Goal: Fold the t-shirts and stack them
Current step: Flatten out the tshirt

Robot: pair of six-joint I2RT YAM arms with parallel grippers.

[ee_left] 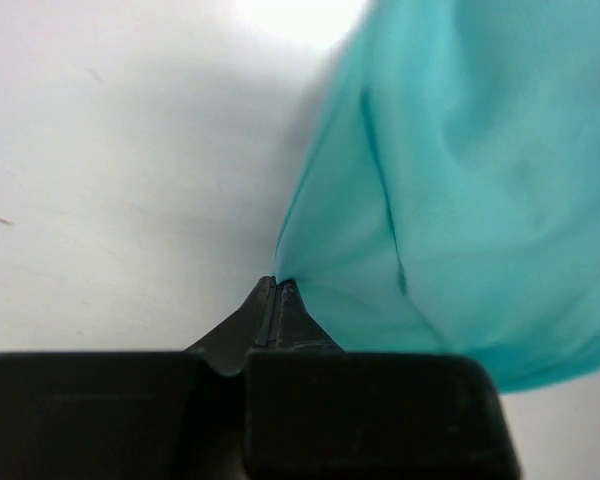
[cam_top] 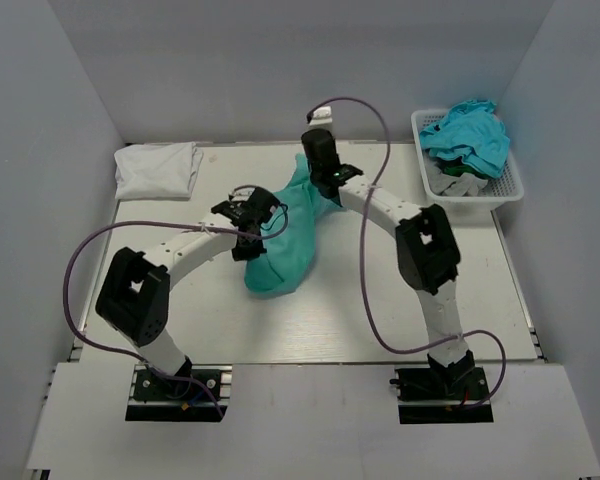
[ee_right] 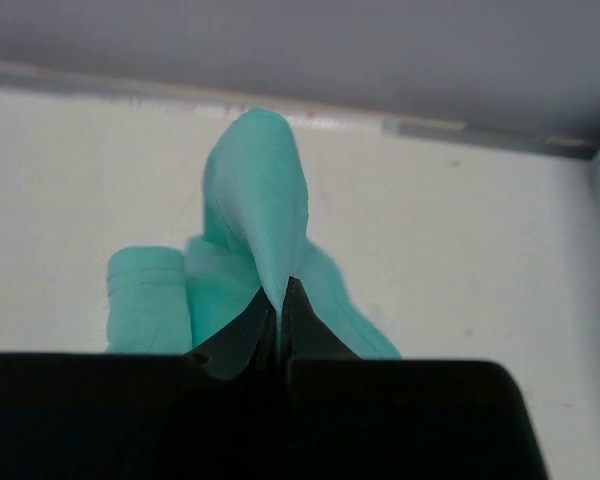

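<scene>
- The green shirt (cam_top: 285,245) lay bunched in a long, narrow heap near the middle of the desk (cam_top: 310,330), between the two arms. It ran from the far end by the right wrist down to a rounded near end.
- The left fingers (ee_left: 302,322) were closed tight, tip against tip, pinching a thin edge of the green shirt (ee_left: 460,200). The cloth fanned out to the right from that pinch. From above, they met the shirt at its left side, about halfway along.
- The right fingers (ee_right: 242,335) were also pressed together, with a fold of the green shirt (ee_right: 255,190) caught between them and rising in a peak above the tips. A hemmed sleeve lay to the left of them on the desk.
- The white shirt (cam_top: 158,168) sat folded flat in the far left corner of the desk, well apart from both arms.
- The basket (cam_top: 510,190) stood at the far right edge. The blue shirts (cam_top: 468,135) were piled loosely in it, heaped above its rim, with some pale cloth beneath them.
</scene>
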